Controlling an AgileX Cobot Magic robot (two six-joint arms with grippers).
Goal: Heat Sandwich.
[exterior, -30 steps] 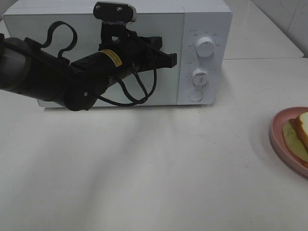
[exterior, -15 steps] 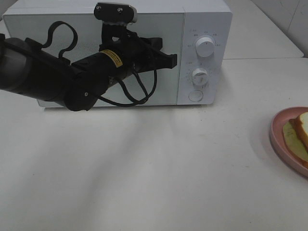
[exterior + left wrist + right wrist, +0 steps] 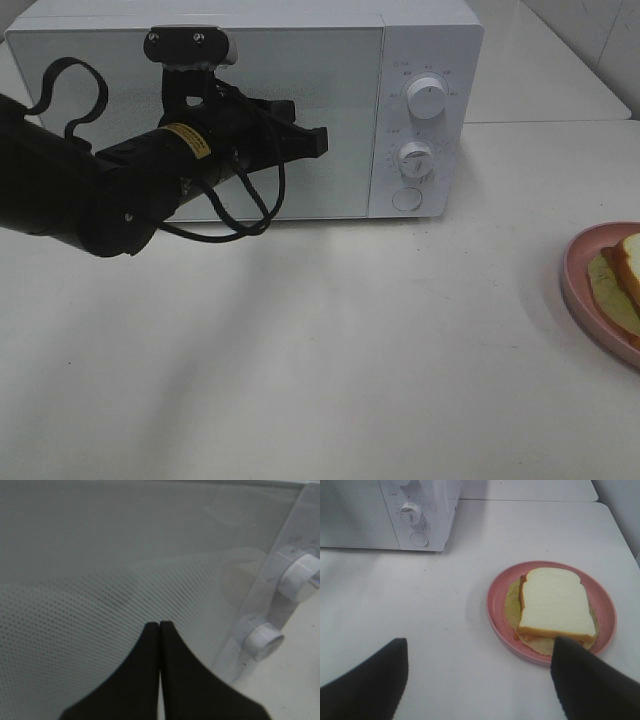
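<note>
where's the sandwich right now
The sandwich lies on the pink plate at the table's right edge in the exterior high view, right of the microwave.

glossy white microwave (image 3: 300, 60) with dotted glass door, smooth matt white table (image 3: 320, 350), glossy pink plate (image 3: 495, 597), soft sandwich (image 3: 555, 605).
</note>
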